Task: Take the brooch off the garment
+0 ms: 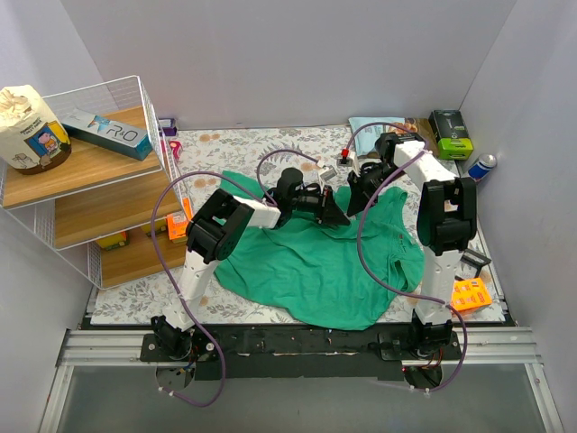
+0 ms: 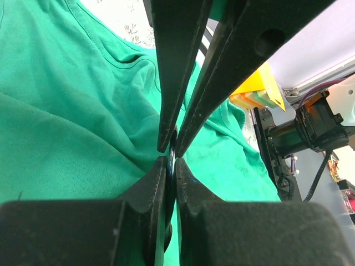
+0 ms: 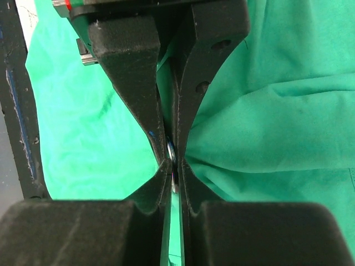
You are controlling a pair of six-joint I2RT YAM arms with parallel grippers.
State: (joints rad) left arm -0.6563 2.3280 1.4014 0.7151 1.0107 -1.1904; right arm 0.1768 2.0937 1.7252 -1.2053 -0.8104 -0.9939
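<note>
- The garment [image 1: 315,262], an emerald-green short-sleeved shirt, lies wrinkled and spread over the floral mat [image 1: 234,144] on the desk, between the two arms.
- Both arms reach inward over the shirt's far edge. The left gripper [image 1: 329,207] and the right gripper [image 1: 356,194] meet tip to tip there.
- In the left wrist view, the left gripper [image 2: 172,166] has its fingers [image 2: 147,188] pressed together. A thin dark edge, the brooch [image 2: 172,158], is caught at the tips.
- The right arm's two fingers come down from the top of that view and close to a point on the same spot.
- In the right wrist view, the right gripper [image 3: 171,169] is drawn almost fully together, and a narrow strip of green cloth [image 3: 277,111] fills the slit between its fingers [image 3: 147,188].
- Just past those tips, the brooch [image 3: 171,149] shows as a small shiny round piece, pinched between the opposing left fingers.
- Folds of cloth radiate from this pinched spot.
- A wire shelf rack [image 1: 90,180] stands to the left of the mat.
- An orange box [image 1: 471,293] lies near the right arm's base.
- A green box [image 1: 451,133] and a blue can [image 1: 482,165] sit at the far right.
</note>
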